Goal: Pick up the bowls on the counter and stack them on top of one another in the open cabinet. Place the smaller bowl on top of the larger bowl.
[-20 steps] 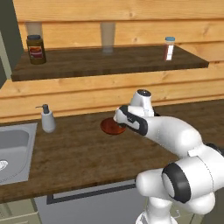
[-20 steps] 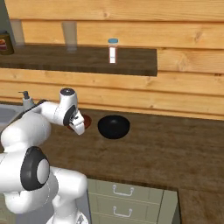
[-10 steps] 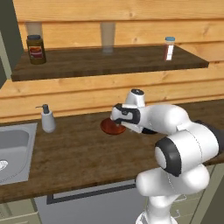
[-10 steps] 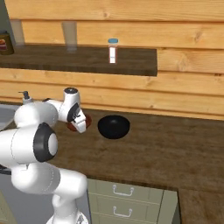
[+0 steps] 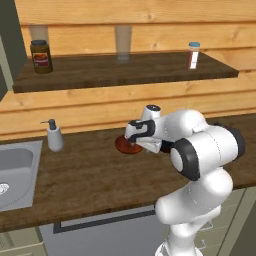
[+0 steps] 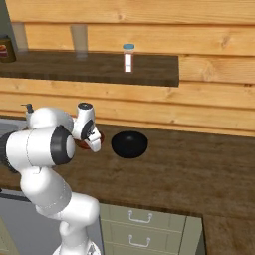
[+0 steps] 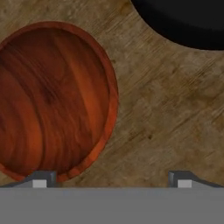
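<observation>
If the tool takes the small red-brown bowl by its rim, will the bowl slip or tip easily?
The red-brown bowl looks glossy, so its rim may slip between the fingertips. It seems rigid and shallow, sitting flat on the counter, so tipping is unlikely. The open tool has one fingertip at the rim; a one-sided pinch might tilt it.

A kitchen. At the left of the left base view a steel sink [image 5: 12,167] sits in a wooden counter [image 5: 90,180] beside a soap dispenser [image 5: 54,136]. A wall shelf [image 5: 125,70] above holds a jar [image 5: 41,56]; drawers [image 6: 144,224] show at the bottom of the right base view.
</observation>
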You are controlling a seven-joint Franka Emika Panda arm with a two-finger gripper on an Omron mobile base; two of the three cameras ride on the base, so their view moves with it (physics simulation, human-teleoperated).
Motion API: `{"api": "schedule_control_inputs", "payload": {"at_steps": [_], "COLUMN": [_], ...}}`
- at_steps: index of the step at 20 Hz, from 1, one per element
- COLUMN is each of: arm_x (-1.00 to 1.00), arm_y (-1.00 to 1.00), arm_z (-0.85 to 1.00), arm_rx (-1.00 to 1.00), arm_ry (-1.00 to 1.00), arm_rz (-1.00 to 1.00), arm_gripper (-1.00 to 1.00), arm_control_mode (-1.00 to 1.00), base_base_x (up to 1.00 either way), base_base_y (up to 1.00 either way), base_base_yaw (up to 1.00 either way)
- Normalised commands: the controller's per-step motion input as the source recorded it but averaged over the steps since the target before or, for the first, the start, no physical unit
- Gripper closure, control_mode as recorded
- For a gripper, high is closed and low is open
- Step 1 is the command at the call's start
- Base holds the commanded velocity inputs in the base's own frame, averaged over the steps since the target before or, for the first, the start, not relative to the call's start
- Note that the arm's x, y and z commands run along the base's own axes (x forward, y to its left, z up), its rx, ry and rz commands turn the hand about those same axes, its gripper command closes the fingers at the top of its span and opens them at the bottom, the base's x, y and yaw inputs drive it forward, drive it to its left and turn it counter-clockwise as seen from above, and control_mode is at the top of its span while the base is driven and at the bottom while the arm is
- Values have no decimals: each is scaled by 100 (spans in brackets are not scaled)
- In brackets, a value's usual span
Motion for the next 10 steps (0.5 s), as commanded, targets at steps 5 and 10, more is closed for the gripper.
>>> {"api": "schedule_control_inputs", "payload": {"at_steps": [5,10], "arm_x": [35,34], "arm_y": [0,0], "arm_z": [-19,-12], "arm_rx": [0,0], "arm_ry": [0,0], "arm_rz": [-3,-2], "arm_gripper": [-100,-100], "arm_control_mode": [-100,-100], "base_base_x": [0,0], "base_base_y": [0,0], "base_base_yaw": [0,0]}}
